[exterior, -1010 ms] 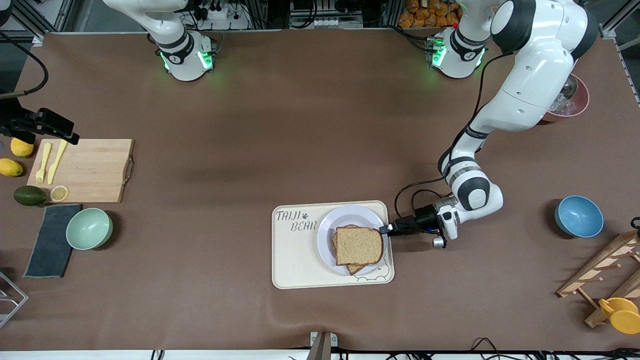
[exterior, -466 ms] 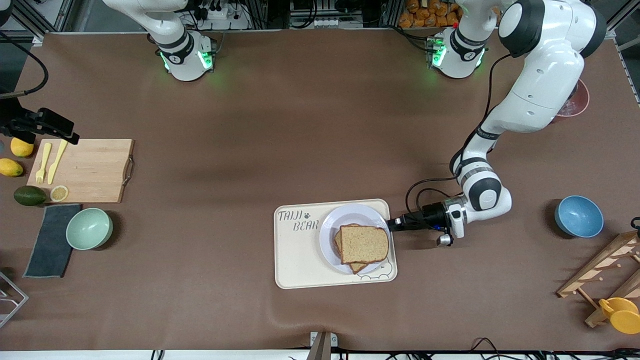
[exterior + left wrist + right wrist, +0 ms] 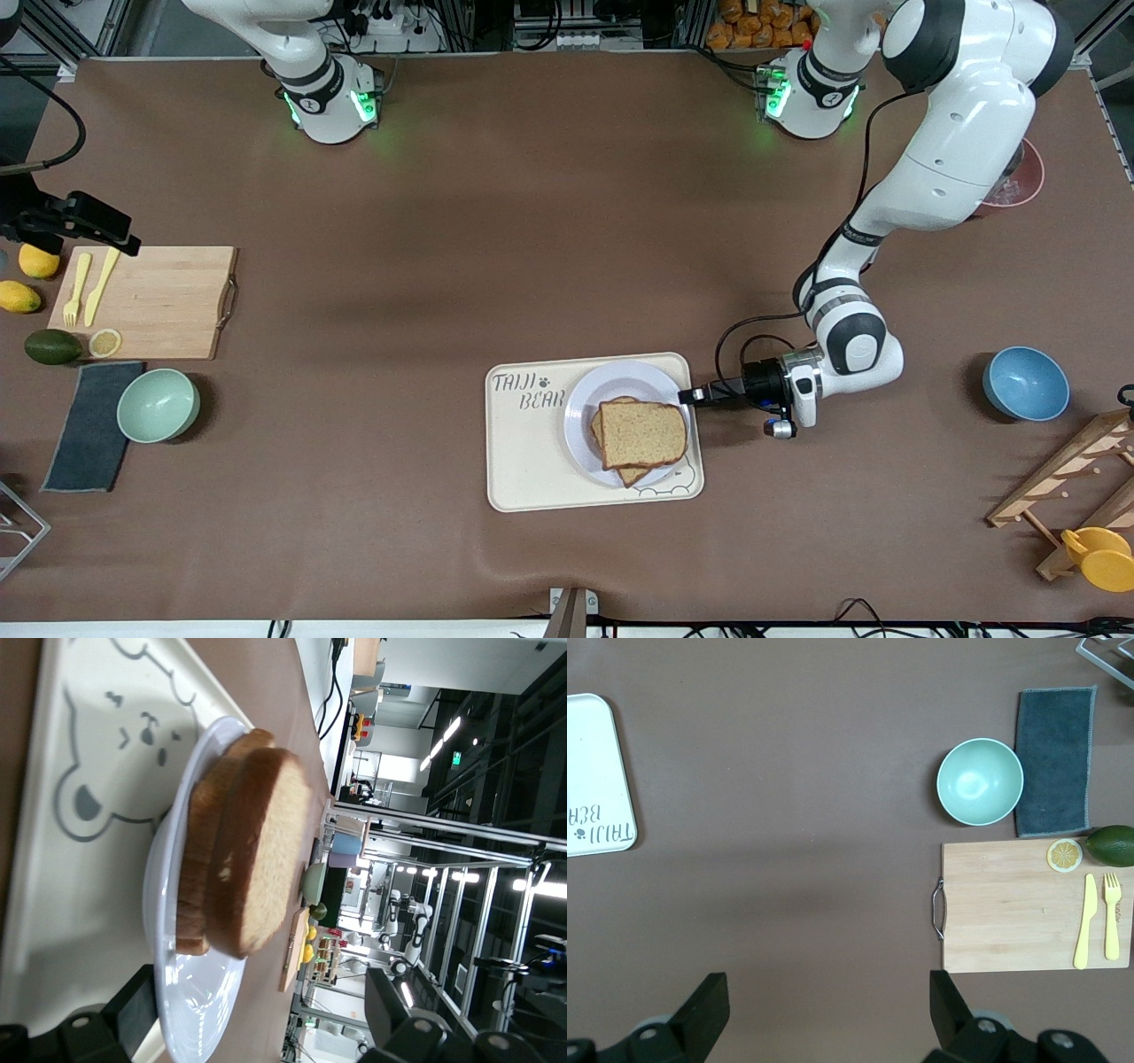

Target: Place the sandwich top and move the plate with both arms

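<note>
With the brown wholemeal bread slice (image 3: 642,433) already stacked on the round white plate (image 3: 586,409) on the cream bear-print tray (image 3: 523,461), you're now at the plate move: left claw (image 3: 687,396) spread at its rim, right claw (image 3: 828,1001) spread, waiting high over bare tabletop (image 3: 532,230), needed next.

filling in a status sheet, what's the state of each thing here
sandwich top: lying on the lower slice on the plate
plate: on the bear-print tray
left pincer: open, low at the plate's rim
right pincer: open, over bare table, arm waiting
mint bowl: upright, empty
blue bowl: upright, empty
</note>
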Robot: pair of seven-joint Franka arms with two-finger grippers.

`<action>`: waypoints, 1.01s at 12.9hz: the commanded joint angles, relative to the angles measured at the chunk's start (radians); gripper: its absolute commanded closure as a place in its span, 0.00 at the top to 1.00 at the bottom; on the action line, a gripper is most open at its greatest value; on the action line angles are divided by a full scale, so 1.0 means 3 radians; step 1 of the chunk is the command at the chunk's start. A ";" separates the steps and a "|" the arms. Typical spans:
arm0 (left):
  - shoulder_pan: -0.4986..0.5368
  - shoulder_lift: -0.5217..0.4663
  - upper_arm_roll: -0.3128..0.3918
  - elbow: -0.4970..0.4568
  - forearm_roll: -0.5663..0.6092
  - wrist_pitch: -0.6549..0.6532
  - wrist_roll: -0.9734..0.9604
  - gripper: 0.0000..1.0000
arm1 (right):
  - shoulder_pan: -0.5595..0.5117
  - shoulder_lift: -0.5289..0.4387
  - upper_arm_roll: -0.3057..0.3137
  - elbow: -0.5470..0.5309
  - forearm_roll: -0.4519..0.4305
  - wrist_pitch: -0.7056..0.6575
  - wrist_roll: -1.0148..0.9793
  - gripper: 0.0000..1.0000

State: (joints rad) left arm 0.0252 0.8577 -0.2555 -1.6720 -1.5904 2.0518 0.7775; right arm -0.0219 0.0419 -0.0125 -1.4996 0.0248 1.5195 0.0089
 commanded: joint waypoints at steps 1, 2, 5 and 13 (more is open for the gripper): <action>0.0018 -0.0225 -0.0007 -0.0067 0.0162 -0.0028 -0.0407 1.00 | -0.0060 -0.0007 0.0042 0.0013 -0.0022 -0.0028 0.0047 1.00; 0.0018 -0.0266 -0.0007 -0.0067 0.0218 -0.0028 -0.0520 1.00 | -0.0060 -0.0007 0.0042 0.0013 -0.0021 -0.0028 0.0047 1.00; 0.0028 -0.0328 -0.0007 -0.0087 0.0351 -0.0049 -0.0664 1.00 | -0.0055 -0.0007 0.0042 0.0008 -0.0006 -0.0033 0.0047 1.00; 0.0039 -0.0787 -0.0002 -0.0082 0.0867 -0.0212 -0.1670 1.00 | -0.0060 -0.0002 0.0042 -0.0043 -0.0001 -0.0023 0.0047 1.00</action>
State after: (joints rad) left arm 0.0314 0.6981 -0.2559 -1.6711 -1.3987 1.9959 0.3749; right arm -0.0219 0.0460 -0.0126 -1.5098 0.0249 1.5167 0.0094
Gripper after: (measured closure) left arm 0.000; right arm 0.000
